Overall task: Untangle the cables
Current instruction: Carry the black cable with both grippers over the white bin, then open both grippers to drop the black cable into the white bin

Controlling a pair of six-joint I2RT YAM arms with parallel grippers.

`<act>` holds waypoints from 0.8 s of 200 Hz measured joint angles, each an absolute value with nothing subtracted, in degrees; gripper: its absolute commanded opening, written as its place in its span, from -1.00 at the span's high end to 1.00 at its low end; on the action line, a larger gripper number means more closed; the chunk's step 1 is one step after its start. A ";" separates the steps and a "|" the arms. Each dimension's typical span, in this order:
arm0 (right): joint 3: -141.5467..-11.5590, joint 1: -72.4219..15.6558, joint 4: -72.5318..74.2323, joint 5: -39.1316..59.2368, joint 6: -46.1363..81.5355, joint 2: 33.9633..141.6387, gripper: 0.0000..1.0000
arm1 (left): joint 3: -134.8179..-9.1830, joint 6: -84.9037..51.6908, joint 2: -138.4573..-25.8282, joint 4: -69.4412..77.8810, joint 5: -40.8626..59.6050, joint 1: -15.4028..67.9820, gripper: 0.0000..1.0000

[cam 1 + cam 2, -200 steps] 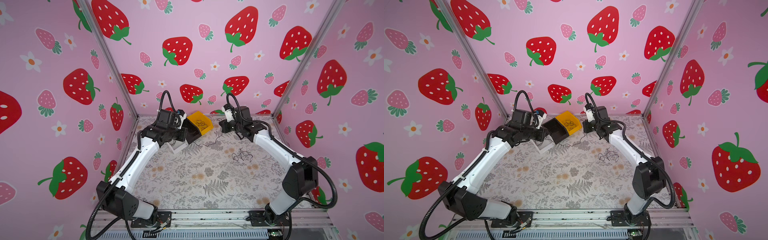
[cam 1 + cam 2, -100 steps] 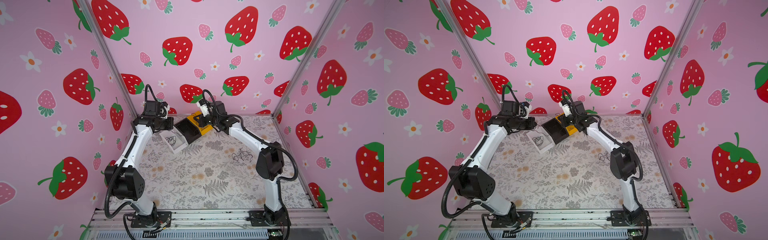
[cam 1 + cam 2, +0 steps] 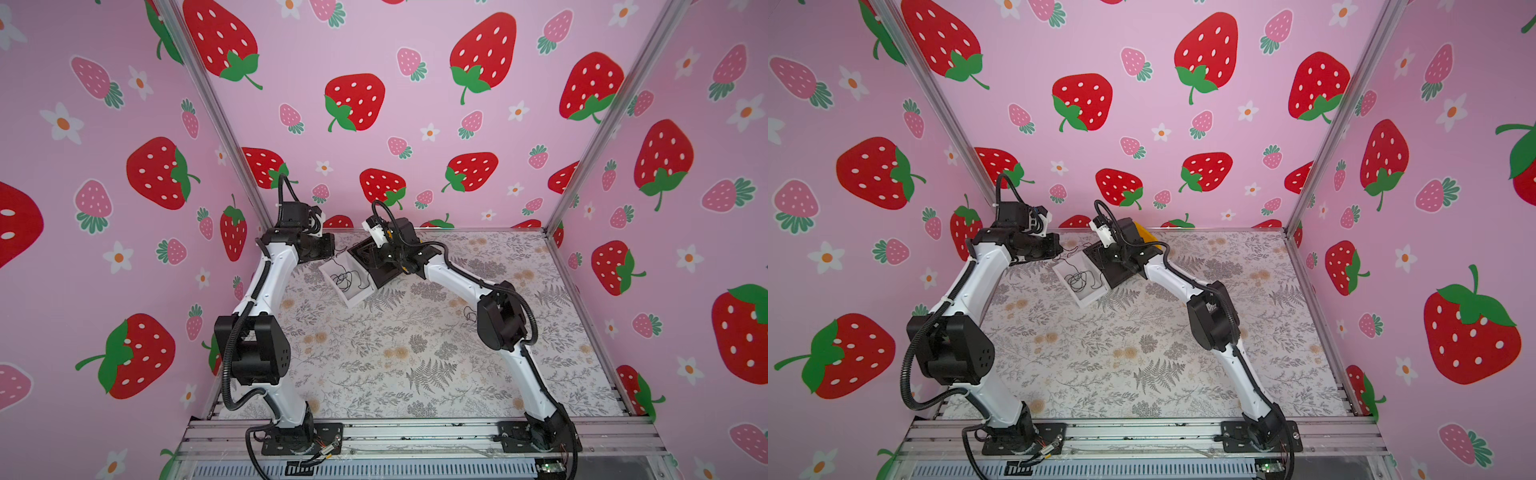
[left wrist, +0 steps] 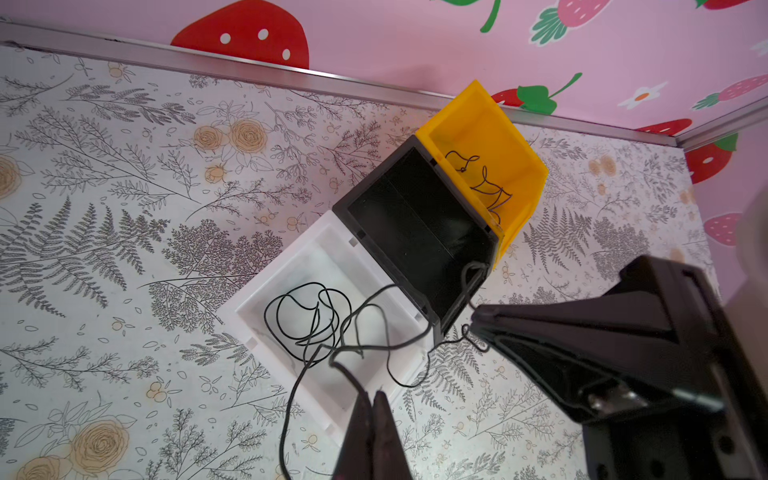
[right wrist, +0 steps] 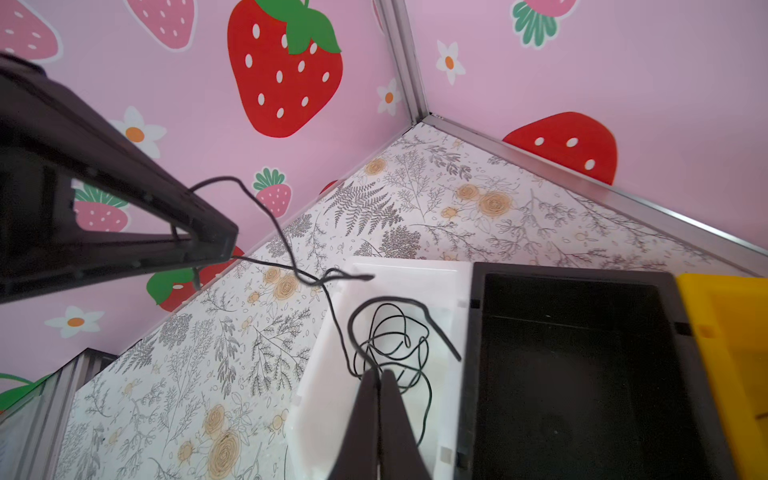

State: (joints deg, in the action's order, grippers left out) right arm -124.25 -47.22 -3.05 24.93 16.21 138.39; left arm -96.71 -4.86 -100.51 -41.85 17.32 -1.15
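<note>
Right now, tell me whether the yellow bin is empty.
No, a thin curly cable lies inside the yellow bin in the left wrist view.

nothing reads clearly; the white tag on the right arm may carry tiny print.

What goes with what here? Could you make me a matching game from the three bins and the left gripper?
Things:
1. white bin
2. black bin
3. yellow bin
4. left gripper

States:
A. shut on a strand
B. has a short curly cable lying in it
C. middle of the row
D. has a looped tangle lying in it

Pairs: 1-D, 2-C, 3-B, 4-A
</note>
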 measured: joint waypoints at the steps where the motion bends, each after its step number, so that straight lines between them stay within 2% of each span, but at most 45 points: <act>1: -124.29 -47.27 -3.03 24.91 16.19 138.43 1.00 | -96.71 -4.84 -100.51 -41.85 17.30 -1.17 1.00; 36: -125.67 -49.84 -1.80 24.53 14.70 141.10 1.00 | -96.51 -4.51 -100.09 -41.58 15.18 -2.24 1.00; 96: -127.83 -51.24 -1.37 20.60 13.21 144.75 1.00 | -95.13 -6.59 -101.06 -38.50 20.62 -3.11 1.00; 106: -128.25 -51.22 -1.54 19.70 13.02 145.51 0.77 | -95.02 -7.20 -102.19 -38.19 21.54 -2.98 1.00; 123: -128.29 -51.22 -2.96 17.87 12.34 146.32 0.56 | -94.85 -7.90 -103.98 -37.43 22.65 -2.72 1.00; 132: -128.29 -51.20 -4.19 16.69 12.40 146.45 0.31 | -94.65 -8.27 -104.79 -37.26 23.03 -2.66 1.00; 144: -128.29 -51.20 -5.15 15.59 11.44 146.43 0.09 | -94.28 -8.73 -105.54 -37.21 23.18 -2.44 1.00; 156: -128.29 -51.20 -5.67 14.39 10.74 146.32 -0.02 | -93.89 -8.97 -105.95 -37.23 23.20 -2.17 1.00; 160: -128.29 -51.20 -6.00 13.91 11.03 146.26 -0.14 | -93.76 -9.02 -106.06 -37.19 23.22 -2.04 1.00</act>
State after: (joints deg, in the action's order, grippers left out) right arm -128.29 -51.20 -6.00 13.91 11.03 146.26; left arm -93.76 -9.02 -106.06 -37.19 23.22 -2.04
